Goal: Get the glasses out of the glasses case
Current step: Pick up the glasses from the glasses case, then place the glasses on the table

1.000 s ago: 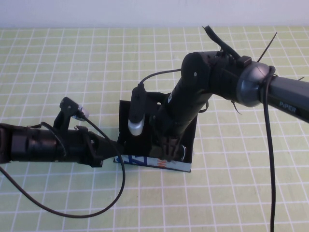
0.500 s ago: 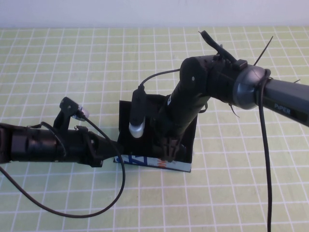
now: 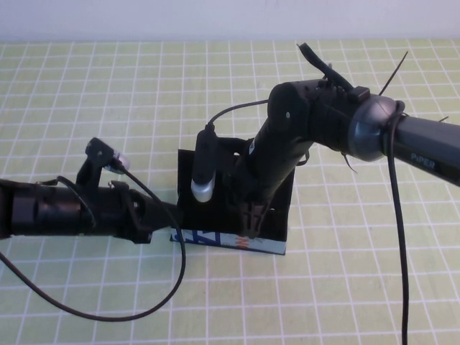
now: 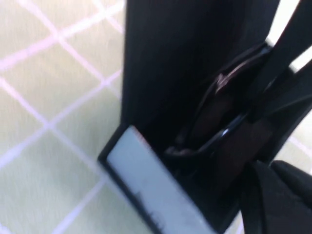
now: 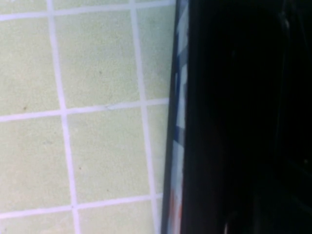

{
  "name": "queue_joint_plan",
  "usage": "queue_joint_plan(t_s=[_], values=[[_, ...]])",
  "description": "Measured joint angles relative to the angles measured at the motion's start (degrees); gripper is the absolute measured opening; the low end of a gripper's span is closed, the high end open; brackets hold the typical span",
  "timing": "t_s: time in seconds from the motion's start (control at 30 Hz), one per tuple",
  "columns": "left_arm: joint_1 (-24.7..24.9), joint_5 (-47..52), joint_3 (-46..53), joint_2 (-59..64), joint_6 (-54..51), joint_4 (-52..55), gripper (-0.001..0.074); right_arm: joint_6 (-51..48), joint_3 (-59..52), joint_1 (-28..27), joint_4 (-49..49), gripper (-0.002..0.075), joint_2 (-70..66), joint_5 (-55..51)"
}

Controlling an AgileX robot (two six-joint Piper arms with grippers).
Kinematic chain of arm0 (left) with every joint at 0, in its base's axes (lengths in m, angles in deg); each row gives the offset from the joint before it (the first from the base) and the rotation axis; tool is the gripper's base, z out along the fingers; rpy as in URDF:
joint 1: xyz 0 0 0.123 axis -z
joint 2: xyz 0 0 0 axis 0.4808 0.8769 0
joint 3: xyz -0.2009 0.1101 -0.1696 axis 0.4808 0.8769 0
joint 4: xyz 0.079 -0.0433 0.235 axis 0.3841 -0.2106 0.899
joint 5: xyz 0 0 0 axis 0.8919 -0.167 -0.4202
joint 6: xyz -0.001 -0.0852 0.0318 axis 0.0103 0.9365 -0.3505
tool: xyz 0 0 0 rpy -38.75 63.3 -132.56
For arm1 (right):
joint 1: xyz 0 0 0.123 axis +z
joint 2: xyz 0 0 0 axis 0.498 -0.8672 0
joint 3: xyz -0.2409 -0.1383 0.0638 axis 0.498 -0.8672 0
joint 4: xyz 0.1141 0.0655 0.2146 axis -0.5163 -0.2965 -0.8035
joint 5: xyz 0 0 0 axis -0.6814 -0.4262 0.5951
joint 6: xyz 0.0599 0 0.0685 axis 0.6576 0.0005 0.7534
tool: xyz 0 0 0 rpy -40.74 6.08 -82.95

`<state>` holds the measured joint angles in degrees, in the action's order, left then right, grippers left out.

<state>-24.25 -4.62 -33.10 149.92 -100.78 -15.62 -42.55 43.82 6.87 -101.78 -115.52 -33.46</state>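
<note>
left claw (image 3: 167,219): low, arm lying level, reaching in from the left
right claw (image 3: 250,223): arm bent steeply, pointing down

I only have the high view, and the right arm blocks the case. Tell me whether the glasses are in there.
Observer: Yes. The left wrist view shows the glasses lying inside the open glasses case.
Operator: Report the right gripper.
Observer: The right gripper reaches down into the case. Its wrist view shows the case's dark interior, its printed front and the tablecloth.
Operator: Now the left gripper.
Observer: The left gripper sits at the case's left end. Its wrist view looks into the interior.
</note>
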Motion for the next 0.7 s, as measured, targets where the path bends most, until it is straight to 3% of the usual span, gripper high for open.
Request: queue_joint_plan(t_s=[0.17, 0.43, 0.7], values=[[0.00, 0.00, 0.00, -7.27, 1.31, -0.29, -0.0004, 5.89, -0.20, 0.00, 0.55, 0.0009, 4.41, -0.81], [0.00, -5.62, 0.00, -20.90, 10.54, -0.40, -0.0004, 25.20, -1.12, 0.00, 4.53, 0.0009, 17.89, -5.90], [0.00, -14.22, 0.11, -32.34, 19.08, 2.83, -0.0004, 52.61, -18.02, -2.63, 16.55, 0.0009, 34.00, -0.70]])
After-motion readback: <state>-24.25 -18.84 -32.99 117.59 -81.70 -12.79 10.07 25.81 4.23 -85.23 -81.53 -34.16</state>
